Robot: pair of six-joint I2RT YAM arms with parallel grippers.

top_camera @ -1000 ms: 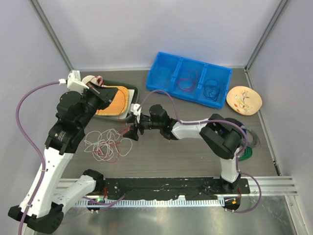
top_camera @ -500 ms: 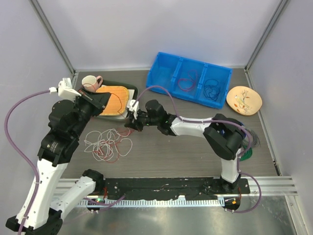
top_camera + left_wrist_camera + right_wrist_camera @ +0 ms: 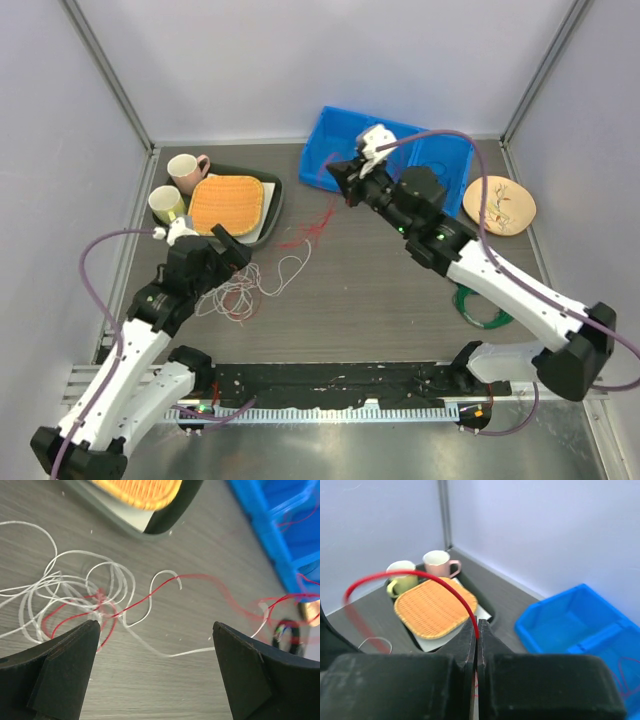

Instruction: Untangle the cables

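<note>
The cables lie as a loose white and red tangle [image 3: 243,287] on the table, just right of my left gripper [image 3: 236,260]. That gripper [image 3: 155,627] hangs open above the table, with the white loops [image 3: 75,587] ahead of its left finger and nothing between the fingers. A red cable [image 3: 311,231] runs from the tangle up to my right gripper [image 3: 337,176], held high by the blue bin's left end. My right gripper [image 3: 477,633] is shut on this red cable [image 3: 420,575], which arcs out to the left of the pinch.
A blue bin [image 3: 322,133] stands at the back, partly behind my right arm. A dark tray [image 3: 272,205] with an orange mat [image 3: 227,203] and two cups [image 3: 186,170] sits back left. A plate [image 3: 500,203] and a green coil [image 3: 480,310] lie right.
My left gripper has opened and come down toward the tangle. My right gripper has shut on the red cable and carried it up and back toward the blue bin, stretching it from the tangle.
</note>
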